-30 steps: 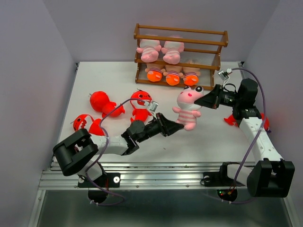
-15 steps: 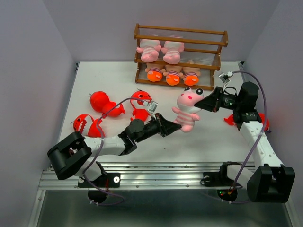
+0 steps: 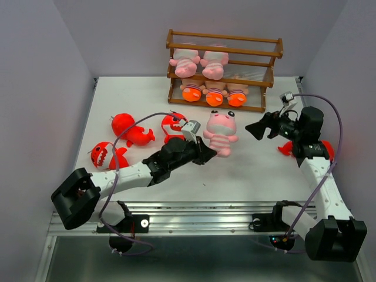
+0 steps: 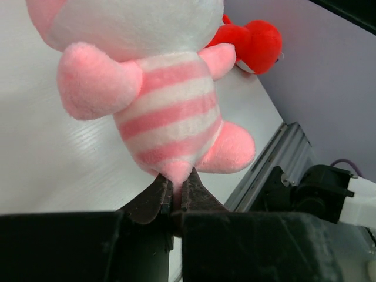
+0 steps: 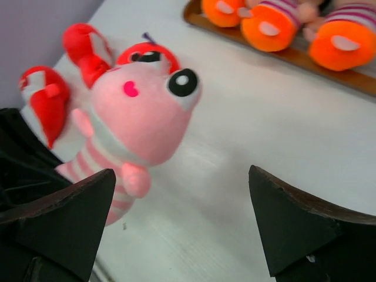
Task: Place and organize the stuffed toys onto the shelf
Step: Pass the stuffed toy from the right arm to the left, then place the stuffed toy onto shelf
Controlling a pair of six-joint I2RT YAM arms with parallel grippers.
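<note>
Right gripper (image 5: 181, 171) backed off, spread; left gripper (image 4: 176, 183) pinches pink toy (image 4: 167, 117) near sharks (image 3: 129, 129).

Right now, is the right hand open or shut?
Open: on the right hand, the two black fingers stand wide apart, clear of the pink striped plush toy that the left hand pinches.

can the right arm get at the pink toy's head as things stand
Probably yes. The right pincer stands open and aimed at the pink toy, with nothing between them. The left pincer is shut only on the toy's bottom end, so the head looks free.
</note>
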